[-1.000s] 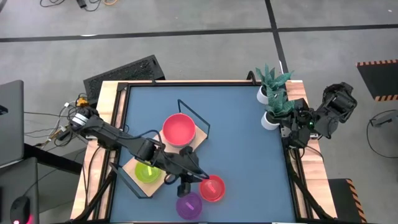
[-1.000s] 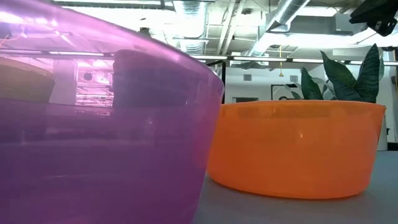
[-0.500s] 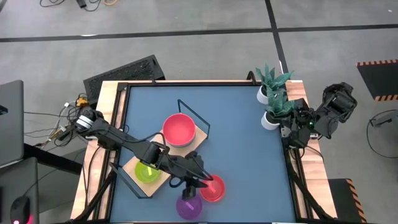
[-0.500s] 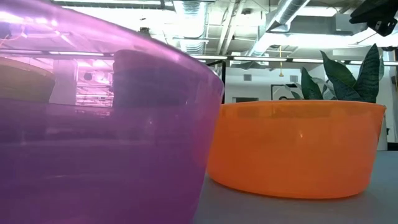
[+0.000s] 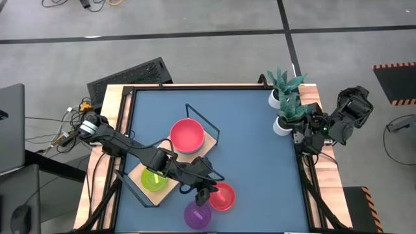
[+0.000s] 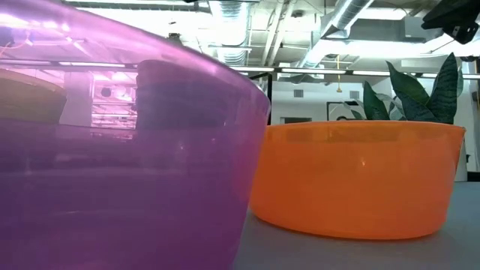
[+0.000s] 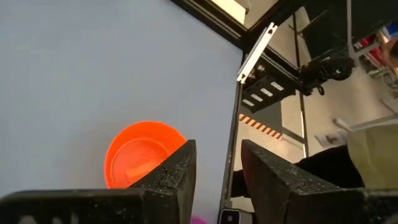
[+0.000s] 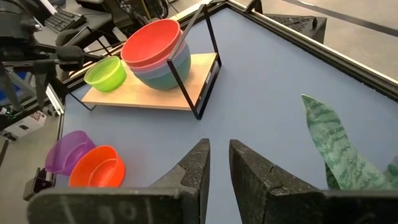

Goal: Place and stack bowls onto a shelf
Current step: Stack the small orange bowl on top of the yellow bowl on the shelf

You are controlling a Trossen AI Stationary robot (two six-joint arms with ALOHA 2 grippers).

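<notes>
Left gripper: mine, reaching high over the near part of the blue tabletop, just beside the small red bowl and above the purple bowl. My fingers stand a little apart with nothing between them; the red bowl shows just past their tips in the left wrist view.

Right gripper: mine, parked at the table's right edge near the two white plant pots. Fingers a narrow gap apart, holding nothing.

Shelf: light wooden board with black wire frame, lying aslant on the left half of the table.

Large bowls: a nested stack at the shelf's far end, red one on top, pink and blue rims showing beneath it in the right wrist view.

Lime green bowl: on the shelf's near end.

Small red bowl and purple bowl: both on the tabletop off the shelf, close together near the front edge; in the low view they fill the foreground, purple nearest.
</notes>
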